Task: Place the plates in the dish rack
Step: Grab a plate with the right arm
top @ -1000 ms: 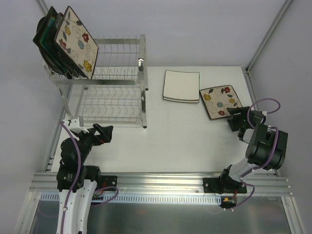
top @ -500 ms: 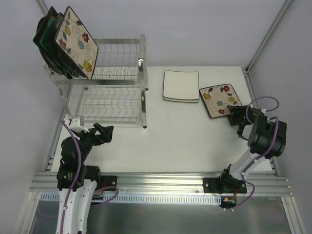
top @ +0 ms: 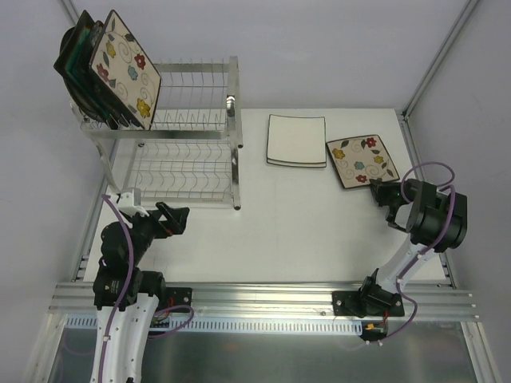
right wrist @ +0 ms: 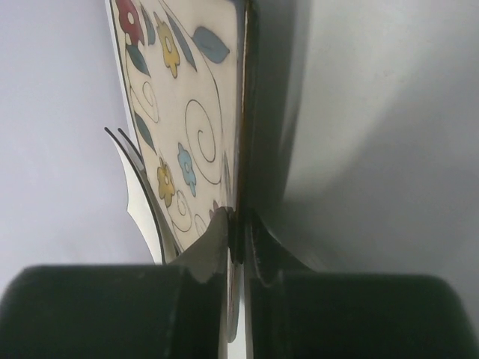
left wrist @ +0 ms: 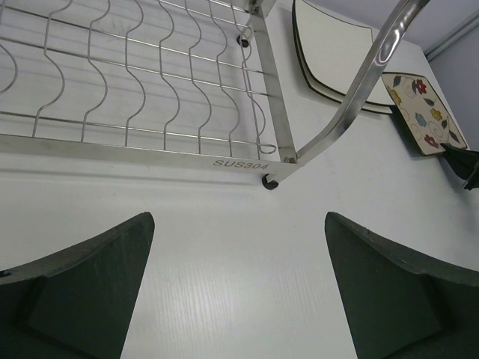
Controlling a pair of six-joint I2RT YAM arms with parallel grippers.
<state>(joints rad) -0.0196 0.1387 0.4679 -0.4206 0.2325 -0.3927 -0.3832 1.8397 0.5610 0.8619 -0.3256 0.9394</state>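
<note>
My right tool (top: 378, 191) has closed, gripping the near edge of the flowered plate (top: 362, 162), which seemingly lies on the bench (top: 303, 231). Next: lift it toward the far-left dish rack (top: 188, 163).

Overhead view, two close wrist views; flowered plate (top: 362, 162) in all

The silver wire dish rack (top: 236, 136) stood at the left. A flowered cream plate (top: 124, 68) and dark plates (top: 72, 56) stood upright at its upper left end. Right of it lay a white square plate (top: 297, 140) and, just beside, a second flowered plate (top: 362, 162).
</note>
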